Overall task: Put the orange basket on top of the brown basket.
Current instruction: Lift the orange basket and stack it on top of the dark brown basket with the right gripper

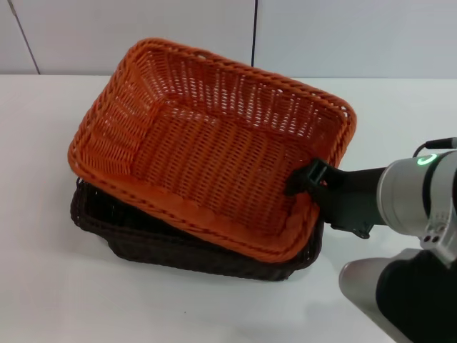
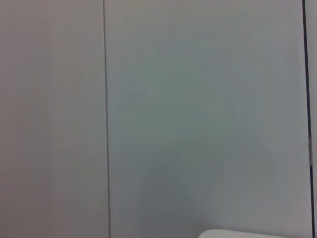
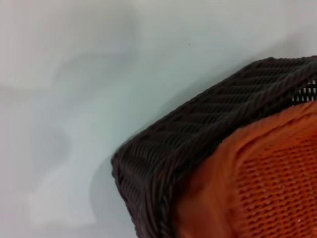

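Observation:
The orange basket (image 1: pixel 207 143) lies tilted over the brown basket (image 1: pixel 143 239) on the white table, turned a little against it. Its far left side sits higher, and its near right part rests inside the brown rim. My right gripper (image 1: pixel 308 182) is at the orange basket's right rim, opening around it, with one black finger showing inside the basket. The right wrist view shows a corner of the brown basket (image 3: pixel 198 129) with the orange basket (image 3: pixel 267 183) lying in it. My left gripper is out of view; its wrist view shows only a wall.
The white table (image 1: pixel 50 300) spreads around the baskets, and a pale panelled wall (image 1: pixel 321 36) stands behind it. Part of my right arm (image 1: pixel 400 293) fills the near right corner.

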You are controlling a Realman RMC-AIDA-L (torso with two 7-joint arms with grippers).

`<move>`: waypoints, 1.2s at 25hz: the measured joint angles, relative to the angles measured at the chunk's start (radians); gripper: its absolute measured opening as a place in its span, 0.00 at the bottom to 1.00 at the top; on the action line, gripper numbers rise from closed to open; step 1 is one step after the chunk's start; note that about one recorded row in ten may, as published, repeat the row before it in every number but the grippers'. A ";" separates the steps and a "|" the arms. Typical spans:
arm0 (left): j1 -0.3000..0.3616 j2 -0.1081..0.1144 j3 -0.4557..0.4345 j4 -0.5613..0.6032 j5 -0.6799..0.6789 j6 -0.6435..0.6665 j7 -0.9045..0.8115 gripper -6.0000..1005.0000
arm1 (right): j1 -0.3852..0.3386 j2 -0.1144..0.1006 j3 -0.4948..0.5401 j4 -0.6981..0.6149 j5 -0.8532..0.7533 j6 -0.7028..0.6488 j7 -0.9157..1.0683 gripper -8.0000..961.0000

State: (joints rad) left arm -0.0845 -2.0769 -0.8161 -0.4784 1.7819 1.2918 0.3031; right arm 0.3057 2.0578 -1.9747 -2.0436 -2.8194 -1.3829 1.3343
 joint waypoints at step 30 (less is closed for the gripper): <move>0.000 0.006 0.003 0.005 0.001 -0.006 0.001 0.77 | -0.073 -0.029 -0.273 -0.038 0.036 0.154 0.026 0.51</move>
State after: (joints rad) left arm -0.0841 -2.0704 -0.8134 -0.4735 1.7826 1.2856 0.3038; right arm 0.2327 2.0290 -2.2479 -2.0821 -2.7836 -1.2292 1.3598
